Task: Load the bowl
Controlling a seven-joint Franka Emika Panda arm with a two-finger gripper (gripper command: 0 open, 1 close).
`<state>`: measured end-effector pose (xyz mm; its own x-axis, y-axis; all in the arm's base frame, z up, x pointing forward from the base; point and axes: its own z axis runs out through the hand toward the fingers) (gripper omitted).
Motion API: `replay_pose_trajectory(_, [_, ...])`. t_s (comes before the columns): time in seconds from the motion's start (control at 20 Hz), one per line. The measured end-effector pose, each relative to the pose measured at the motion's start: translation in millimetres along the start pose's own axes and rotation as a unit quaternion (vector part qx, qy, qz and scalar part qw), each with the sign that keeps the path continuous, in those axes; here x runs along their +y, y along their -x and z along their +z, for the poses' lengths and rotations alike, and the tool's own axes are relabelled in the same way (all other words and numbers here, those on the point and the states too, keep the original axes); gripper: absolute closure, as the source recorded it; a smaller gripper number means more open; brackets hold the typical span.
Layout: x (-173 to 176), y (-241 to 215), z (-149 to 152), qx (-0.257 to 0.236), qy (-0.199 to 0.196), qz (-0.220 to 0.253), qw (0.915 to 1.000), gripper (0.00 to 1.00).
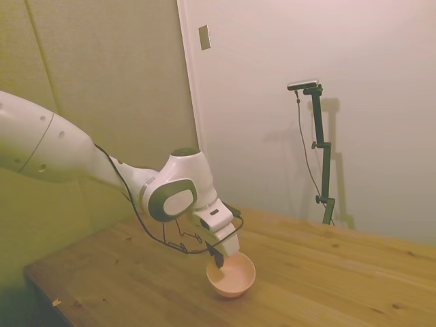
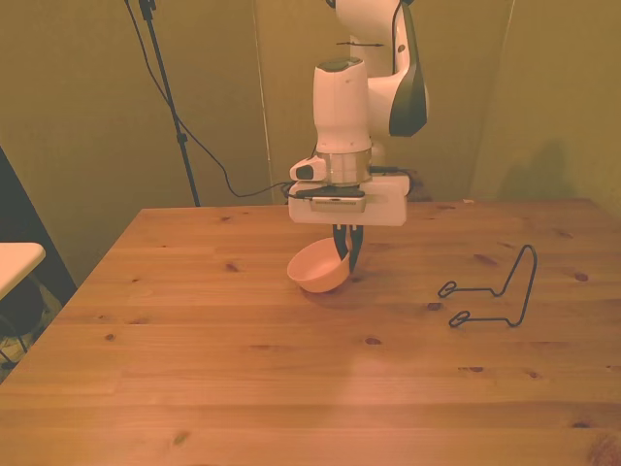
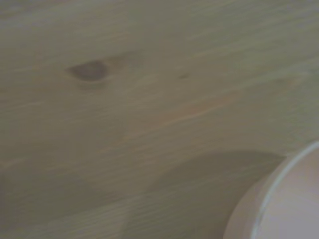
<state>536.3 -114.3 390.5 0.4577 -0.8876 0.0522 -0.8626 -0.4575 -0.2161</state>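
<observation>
gripper [image 2: 346, 254] pinching the bowl [image 2: 316, 268] rim, fingers narrow | bowl hanging tilted below | wire rack [image 2: 493, 290] well apart | advice: keeping the pinch firm, carrying slowly.

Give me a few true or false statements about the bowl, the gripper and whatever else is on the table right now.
1. The bowl is tilted, not sitting flat. True.
2. The gripper hangs well away from the bowl. False: its fingers are at the bowl's rim, on the front view's right side of it.
3. A dark wire rack stands on the table, apart from the bowl. True.
4. The bowl is already in the wire rack. False: it is by the gripper, clear of the rack.
5. The bowl is dark blue. False: it is pale pink.
</observation>
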Motion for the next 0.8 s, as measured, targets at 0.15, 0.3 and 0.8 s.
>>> replay_pose_trajectory(0.15, [-21.3, 19.8, -18.3, -0.032, -0.026, -0.021, 0.9989, 1.00])
replay_pose_trajectory(0.3, [-51.7, 50.4, -38.8, -0.046, -0.043, -0.050, 0.9968, 1.00])
replay_pose_trajectory(0.8, [-119.6, 101.6, -78.2, -0.114, -0.125, -0.102, 0.9803, 1.00])
